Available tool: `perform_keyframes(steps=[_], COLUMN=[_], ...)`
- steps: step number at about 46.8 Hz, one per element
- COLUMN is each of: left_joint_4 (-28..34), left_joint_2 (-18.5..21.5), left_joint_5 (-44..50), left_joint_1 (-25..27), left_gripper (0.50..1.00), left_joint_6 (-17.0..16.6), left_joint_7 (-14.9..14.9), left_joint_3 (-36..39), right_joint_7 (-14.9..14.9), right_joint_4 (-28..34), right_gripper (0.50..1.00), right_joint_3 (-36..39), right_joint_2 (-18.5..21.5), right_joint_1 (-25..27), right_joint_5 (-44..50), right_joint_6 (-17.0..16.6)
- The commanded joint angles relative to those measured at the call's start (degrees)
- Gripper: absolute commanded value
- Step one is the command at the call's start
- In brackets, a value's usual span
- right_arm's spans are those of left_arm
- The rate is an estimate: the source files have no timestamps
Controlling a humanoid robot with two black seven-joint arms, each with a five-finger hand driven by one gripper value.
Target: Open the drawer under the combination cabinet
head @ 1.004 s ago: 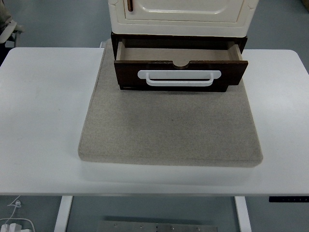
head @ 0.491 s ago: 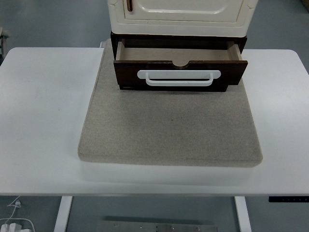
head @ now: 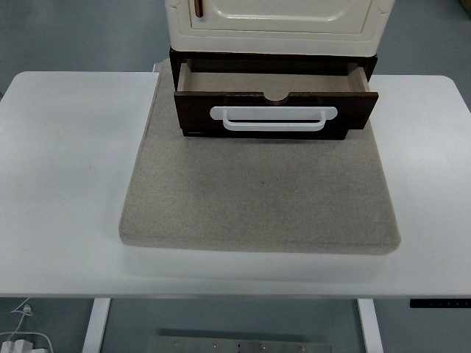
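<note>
Fingers: you see neither hand, so their state cannot be told.
Dark wooden drawer (head: 274, 110): unchanged, already pulled out.

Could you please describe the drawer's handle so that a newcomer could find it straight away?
Find the cream cabinet at the far middle of the white table, standing on a grey mat. Beneath it a dark brown drawer stands pulled open. The handle is the wide white bar across its front, the only white part on the dark wood.
</note>
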State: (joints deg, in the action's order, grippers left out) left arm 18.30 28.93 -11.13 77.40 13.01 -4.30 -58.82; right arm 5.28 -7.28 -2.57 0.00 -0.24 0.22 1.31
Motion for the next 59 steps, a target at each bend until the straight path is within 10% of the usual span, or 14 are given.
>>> perform_keyframes(steps=[1, 28, 59], left_joint_4=[-0.1, 0.0, 0.2], left_joint_2=[-1.6, -12.7, -16.2], left_joint_5=[1.7, 13.1, 22.2], left_joint_1=[-2.2, -13.6, -18.4], left_gripper=[1.000, 1.000, 1.000], left_joint_6=[-1.6, -0.9, 2.9], left_joint_7=[-0.1, -0.9, -0.8], left_joint_3=[0.0, -0.2, -0.2], right_joint_7=[0.0, 0.0, 0.4], right_joint_4=[0.0, 0.0, 0.0], right_gripper=[0.928, 0.928, 0.928], right_joint_3=[-0.1, -0.1, -0.1], right_joint_2=[0.0, 0.0, 0.0], right_joint_1=[0.0, 0.9, 1.2], right_joint_5=[0.1, 0.1, 0.0], right_joint_6=[-0.1, 0.0, -0.1])
